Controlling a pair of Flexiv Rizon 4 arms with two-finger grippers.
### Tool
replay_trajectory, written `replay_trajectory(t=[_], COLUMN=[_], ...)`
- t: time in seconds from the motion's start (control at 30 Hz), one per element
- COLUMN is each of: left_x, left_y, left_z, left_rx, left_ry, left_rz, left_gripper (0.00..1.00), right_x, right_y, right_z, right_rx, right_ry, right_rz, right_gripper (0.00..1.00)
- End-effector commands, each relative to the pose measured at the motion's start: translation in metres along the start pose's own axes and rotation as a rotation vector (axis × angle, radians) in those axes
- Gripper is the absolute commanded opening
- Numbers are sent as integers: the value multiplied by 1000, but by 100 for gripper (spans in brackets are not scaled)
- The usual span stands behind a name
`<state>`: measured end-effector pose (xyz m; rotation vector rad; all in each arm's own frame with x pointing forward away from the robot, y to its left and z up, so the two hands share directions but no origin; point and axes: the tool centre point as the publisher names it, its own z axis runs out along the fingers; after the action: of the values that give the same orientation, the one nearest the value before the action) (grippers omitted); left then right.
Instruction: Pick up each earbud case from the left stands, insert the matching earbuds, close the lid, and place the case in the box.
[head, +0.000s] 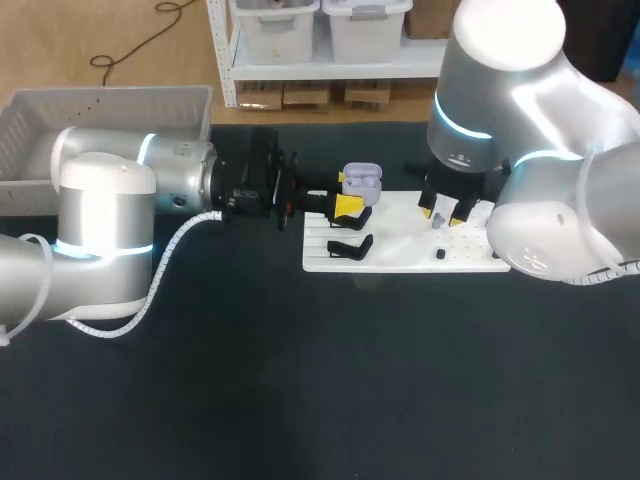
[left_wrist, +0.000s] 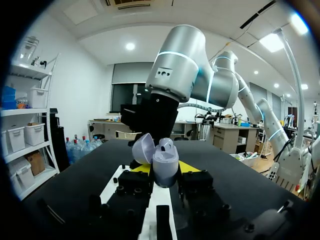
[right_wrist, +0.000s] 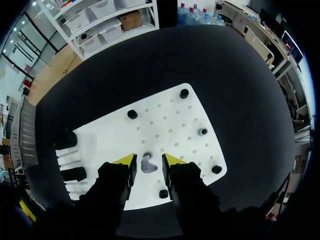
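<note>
So the left gripper (head: 349, 206) is clamped on the lavender earbud case (head: 361, 180). Its fingers pinch the lower half from both sides, and the lid (left_wrist: 142, 146) is flipped open with the mouth facing up. My guess is that it's held steady and open like that so an earbud can be dropped in from above.

The right gripper (right_wrist: 148, 160) hangs fingers-down over the white board (right_wrist: 175, 115), spread only a little. A small greyish earbud (right_wrist: 147, 164) lies on the board right between its tips. I can make out thin gaps on either side, so I'd say it isn't pinched yet, just lined up for the grab.

Each camera adds something different. The right wrist view is the only one that really shows the earbud and those gaps; from the head view it's just a speck under the fingers. The left wrist view looks straight at the open case in its own grip. There might be something pale seated inside already, but I honestly can't tell.

Only the head view gives the layout. The case sits near the right gripper but apart from it, the black stands (head: 350, 245) are just beside the left gripper's fingers, and the box (head: 110, 95) is well behind it.
</note>
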<state>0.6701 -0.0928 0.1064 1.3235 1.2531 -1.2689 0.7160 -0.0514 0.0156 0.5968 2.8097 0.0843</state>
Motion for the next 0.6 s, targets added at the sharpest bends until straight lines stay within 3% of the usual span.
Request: replay_trajectory(t=[0.03, 0.6], left_x=[1, 1], left_y=[-1, -1], left_z=[0, 0], left_rx=[-2, -2], left_ry=[-3, -3], left_rz=[3, 3], left_gripper=[0, 0], right_x=[2, 4], right_y=[1, 1], right_z=[2, 3], right_rx=[1, 6], right_ry=[6, 17], right_rz=[-2, -10], right_gripper=[33, 30])
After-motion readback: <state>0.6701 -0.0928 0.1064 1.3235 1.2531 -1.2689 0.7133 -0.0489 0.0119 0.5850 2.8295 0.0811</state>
